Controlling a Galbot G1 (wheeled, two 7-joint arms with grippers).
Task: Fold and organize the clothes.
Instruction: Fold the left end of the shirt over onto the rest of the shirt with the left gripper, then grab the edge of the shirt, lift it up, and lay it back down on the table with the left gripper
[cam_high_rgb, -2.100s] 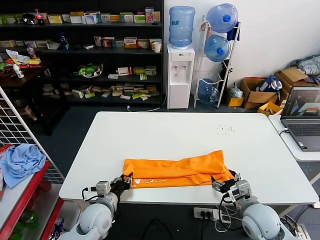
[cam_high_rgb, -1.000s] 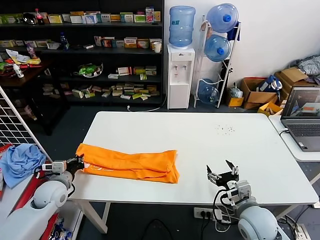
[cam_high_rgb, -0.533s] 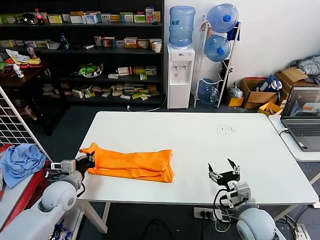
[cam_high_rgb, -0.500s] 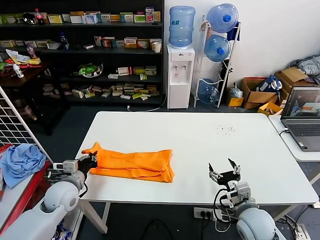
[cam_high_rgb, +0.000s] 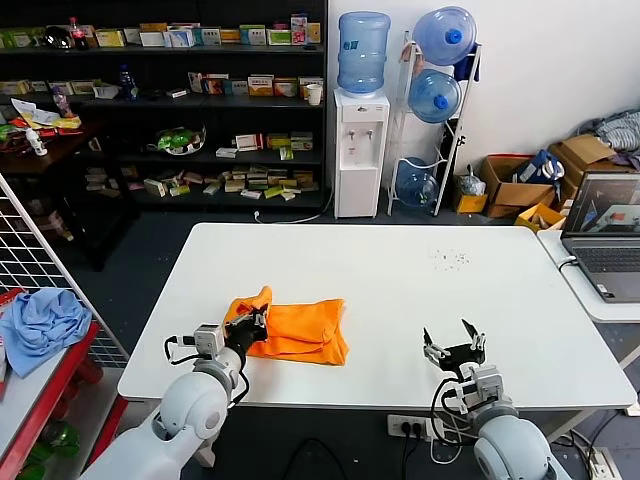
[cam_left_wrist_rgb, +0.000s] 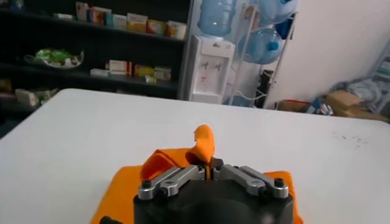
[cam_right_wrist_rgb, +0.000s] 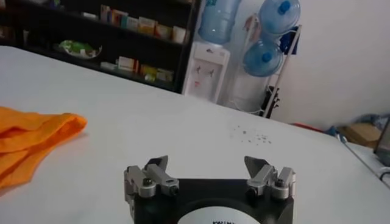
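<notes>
Orange T-shirt (cam_high_rgb: 296, 331) edge between left gripper's (cam_high_rgb: 251, 328) closed fingers (cam_left_wrist_rgb: 210, 170)

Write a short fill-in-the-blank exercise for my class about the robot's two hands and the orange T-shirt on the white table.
1. The left hand is shut on the ____ T-shirt.
2. The right hand is ____ and holds nothing.
3. The T-shirt lies on the white ____.

Missing words: orange; open; table

Orange T-shirt (cam_right_wrist_rgb: 27, 143) cut off at right wrist view's edge.
</notes>
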